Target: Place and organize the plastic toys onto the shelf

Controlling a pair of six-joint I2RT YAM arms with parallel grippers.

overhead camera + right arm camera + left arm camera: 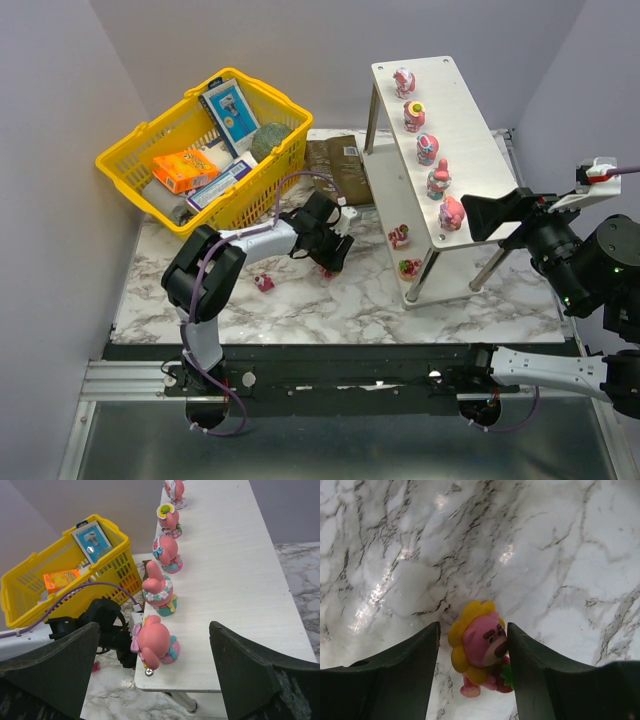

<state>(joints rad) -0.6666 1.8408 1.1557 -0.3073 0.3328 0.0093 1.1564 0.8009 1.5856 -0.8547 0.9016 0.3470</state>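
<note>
Left gripper [331,257]: low over the marble table [330,312], near its centre. Jaws part-open astride a pink bear toy with yellow petals [477,647]; one finger touches it, the other stands just clear. Right gripper [152,626]: jaws wide, empty, at the near end of the shelf [472,128]. Top board, left edge: row of five pink toys [427,149]. Lower board: two toys [399,237]. Table: one loose pink toy [264,283] beside the left arm.

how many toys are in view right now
9 toys. Five in a row on the shelf's top board, two on its lower tier, one loose on the table, one between the fingers of the left gripper. Others may be hidden.
</note>
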